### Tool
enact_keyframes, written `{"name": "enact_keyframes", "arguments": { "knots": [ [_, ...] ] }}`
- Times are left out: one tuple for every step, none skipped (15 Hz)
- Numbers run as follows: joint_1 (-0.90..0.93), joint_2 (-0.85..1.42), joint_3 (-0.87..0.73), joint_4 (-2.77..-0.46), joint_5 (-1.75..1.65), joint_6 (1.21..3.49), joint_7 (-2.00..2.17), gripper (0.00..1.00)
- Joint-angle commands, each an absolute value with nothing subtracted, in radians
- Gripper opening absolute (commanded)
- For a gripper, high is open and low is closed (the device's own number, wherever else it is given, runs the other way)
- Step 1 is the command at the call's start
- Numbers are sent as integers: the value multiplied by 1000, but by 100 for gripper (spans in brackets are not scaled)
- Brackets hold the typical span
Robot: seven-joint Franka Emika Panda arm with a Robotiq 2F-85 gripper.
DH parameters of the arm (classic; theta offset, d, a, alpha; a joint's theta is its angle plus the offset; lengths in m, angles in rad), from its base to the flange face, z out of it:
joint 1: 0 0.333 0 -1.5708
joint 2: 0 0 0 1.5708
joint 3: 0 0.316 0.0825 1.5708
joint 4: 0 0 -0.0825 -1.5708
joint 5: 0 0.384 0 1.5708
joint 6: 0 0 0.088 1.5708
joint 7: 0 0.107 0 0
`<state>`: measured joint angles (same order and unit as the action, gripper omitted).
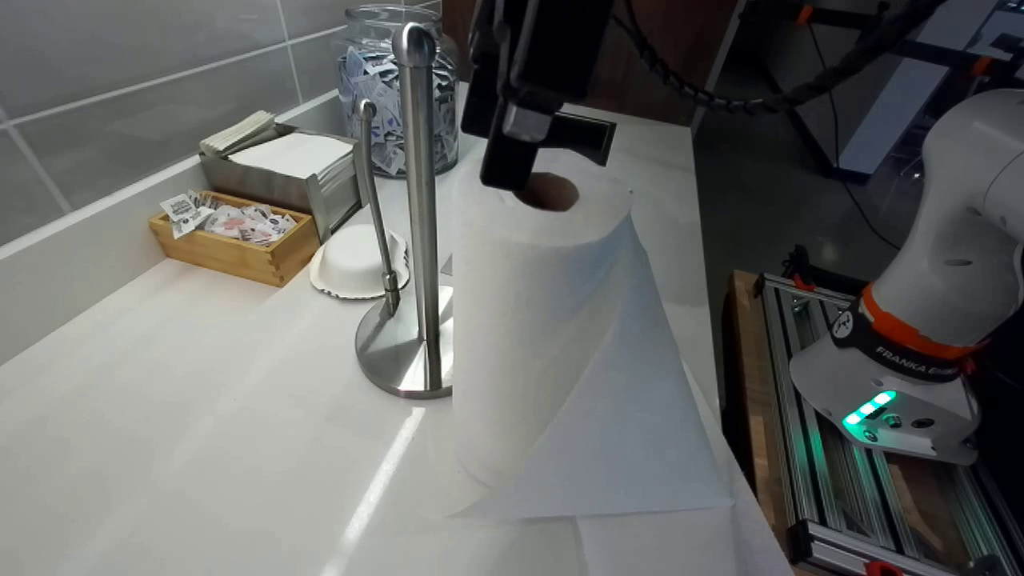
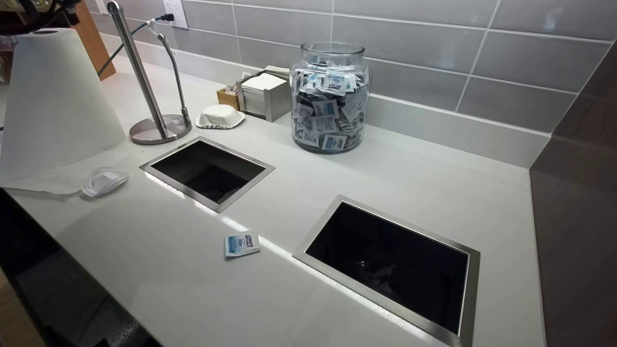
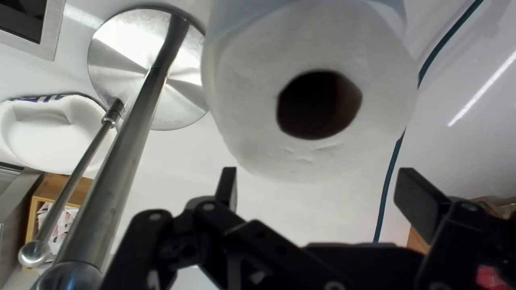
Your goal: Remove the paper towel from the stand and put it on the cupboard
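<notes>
The paper towel (image 1: 520,344) is a thick white roll standing upright on the white cupboard top (image 1: 240,424), beside the stand and off its rod. It also shows in an exterior view (image 2: 58,101) and in the wrist view (image 3: 246,100), where its hollow core faces the camera. A loose sheet (image 1: 632,456) trails from its side. The silver stand (image 1: 422,200) is upright and bare; it also shows in the wrist view (image 3: 117,173). My gripper (image 1: 556,160) is at the roll's top end, fingers wide apart with nothing between them in the wrist view (image 3: 316,177).
An upturned white bowl (image 2: 219,117), a napkin holder (image 2: 265,96), a wooden packet box (image 1: 240,248) and a glass jar (image 2: 330,101) stand along the tiled wall. Two dark cut-outs (image 2: 207,171) (image 2: 395,265) and a packet (image 2: 241,244) are on the top. A cable (image 3: 389,181) runs behind the roll.
</notes>
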<state>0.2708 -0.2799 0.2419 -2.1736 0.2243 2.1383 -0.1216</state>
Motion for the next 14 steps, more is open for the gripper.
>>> {"name": "enact_keyframes", "arguments": {
  "knots": [
    [277, -334, 233, -2176, 235, 2077, -89, 100],
    [274, -346, 233, -2171, 232, 2060, -71, 100],
    [271, -362, 233, -2165, 229, 2040, -50, 100],
    [263, -386, 235, -2158, 215, 2016, -17, 100],
    [256, -403, 237, -2149, 202, 1998, 11, 100],
    [246, -421, 240, -2135, 184, 1972, 44, 100],
    [235, -438, 241, -2121, 168, 1951, 76, 100],
    [222, -454, 244, -2105, 150, 1925, 110, 100],
    [209, -469, 247, -2093, 127, 1904, 140, 100],
    [187, -480, 256, -2073, 83, 1862, 187, 100],
    [175, -488, 254, -2064, 65, 1846, 206, 100],
    [166, -489, 249, -2052, 54, 1824, 223, 100],
    [156, -489, 250, -2040, 40, 1804, 242, 100],
    [155, -484, 247, -2031, 40, 1797, 236, 100]
  ]
}}
